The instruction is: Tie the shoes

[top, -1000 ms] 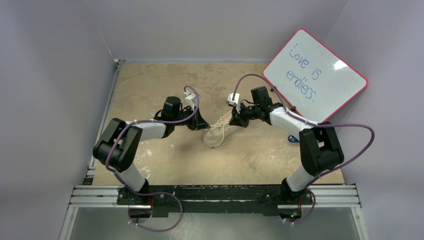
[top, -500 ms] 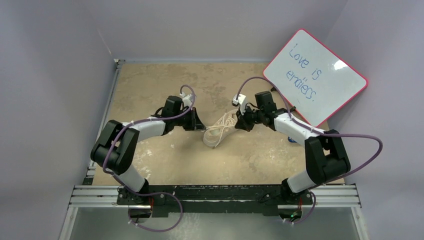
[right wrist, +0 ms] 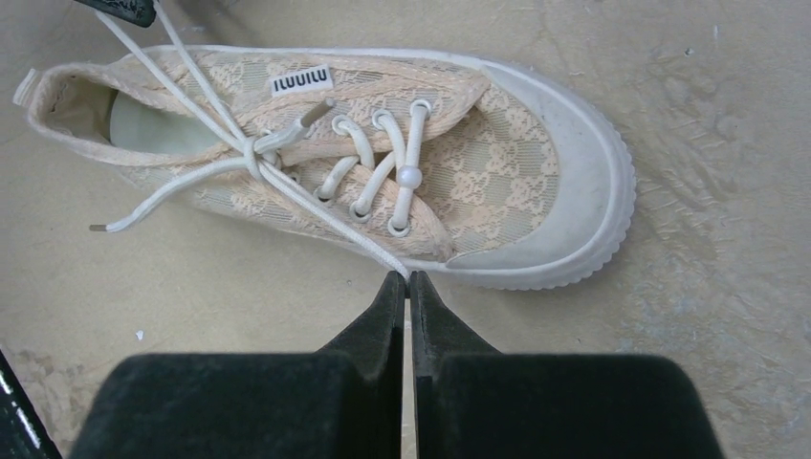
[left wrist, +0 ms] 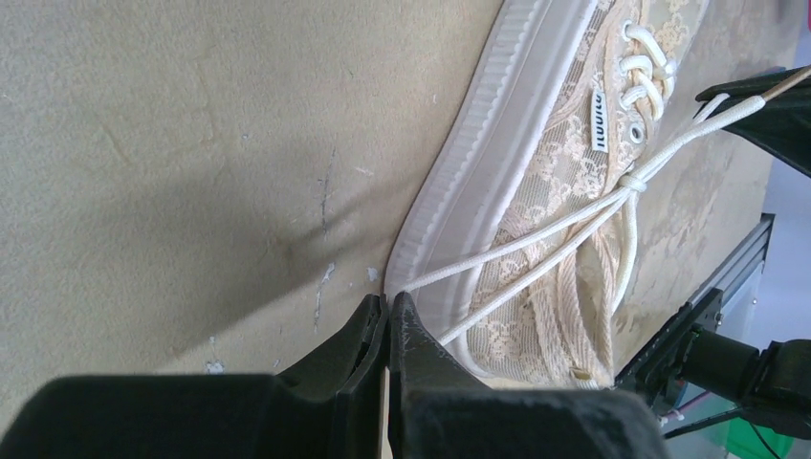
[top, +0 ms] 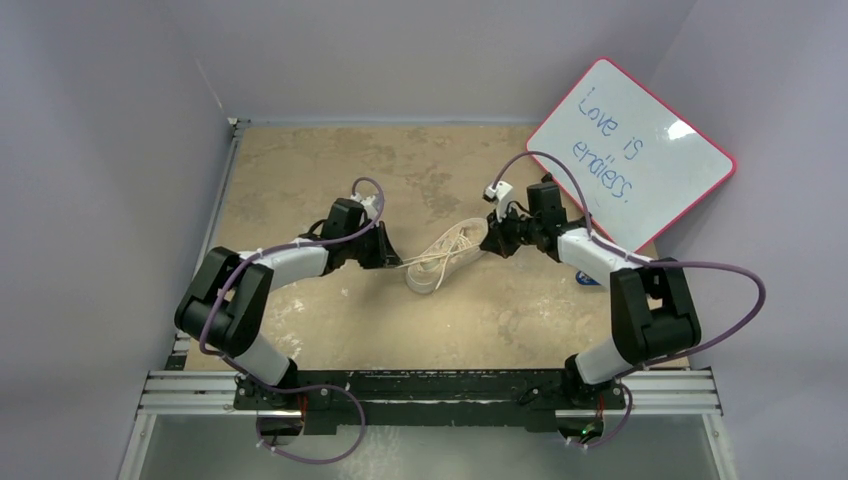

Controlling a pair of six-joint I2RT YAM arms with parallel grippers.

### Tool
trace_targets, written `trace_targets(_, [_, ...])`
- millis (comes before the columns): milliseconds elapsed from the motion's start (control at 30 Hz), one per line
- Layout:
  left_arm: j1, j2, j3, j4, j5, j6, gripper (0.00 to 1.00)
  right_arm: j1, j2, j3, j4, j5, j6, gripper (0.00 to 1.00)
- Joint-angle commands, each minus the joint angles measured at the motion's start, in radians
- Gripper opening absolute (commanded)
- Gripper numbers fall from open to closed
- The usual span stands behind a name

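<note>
Your left hand [top: 391,262] is clenched on the lace [left wrist: 497,251], just off the sole edge. The cream lace-fabric sneaker [top: 440,262] lies mid-counter [top: 330,170] btwn both hands, with a knot [right wrist: 253,148] over the tongue. Right hand [top: 488,243] is pinched on the lace's other side. Step, I'd judge: cinching the knot. Next: pull apart evenly w/o dragging the shoe.

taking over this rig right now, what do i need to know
Left hand: shut on two lace strands, seemingly a loop, pulled taut.
Right hand: shut on the lace from the other side, also taut.
Sneaker: on the table, between the two hands.
Done: a knot sits over the tongue; one loose end lies beside the shoe.
Left: check that the bow looks snug, then open both hands.
</note>
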State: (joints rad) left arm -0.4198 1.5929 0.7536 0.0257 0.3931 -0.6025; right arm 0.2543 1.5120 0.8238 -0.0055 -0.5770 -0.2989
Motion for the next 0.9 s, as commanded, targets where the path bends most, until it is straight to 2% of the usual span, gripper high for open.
trace_targets(0, [0.018, -0.022, -0.02, -0.105, -0.138, 0.032, 0.0, -0.086, 0.032, 0.005, 0.038, 0.104, -0.001, 0.0])
trace_targets(200, [0.024, -0.008, -0.041, -0.092, -0.147, 0.032, 0.0, -0.121, 0.084, 0.013, 0.027, 0.111, -0.026, 0.0])
trace_targets(533, [0.032, -0.036, -0.058, -0.093, -0.172, 0.054, 0.0, -0.16, 0.068, -0.006, 0.026, 0.088, -0.055, 0.0])
trace_targets(700, [0.032, -0.039, -0.005, -0.092, -0.081, 0.074, 0.0, -0.159, 0.024, -0.005, 0.041, 0.077, -0.018, 0.0])
trace_targets(733, [0.032, -0.039, 0.011, -0.11, -0.079, 0.08, 0.09, -0.159, 0.007, 0.003, 0.026, 0.078, 0.007, 0.0])
trace_targets(767, [0.032, -0.052, 0.018, -0.12, -0.09, 0.079, 0.19, -0.159, -0.011, 0.006, 0.01, 0.068, 0.021, 0.07])
trace_targets(800, [0.032, -0.075, 0.016, -0.122, -0.112, 0.074, 0.28, -0.159, -0.042, 0.009, -0.013, 0.064, 0.045, 0.25])
trace_targets(867, [0.033, -0.13, 0.022, -0.155, -0.175, 0.066, 0.45, -0.159, -0.108, 0.025, -0.069, 0.067, 0.088, 0.94])
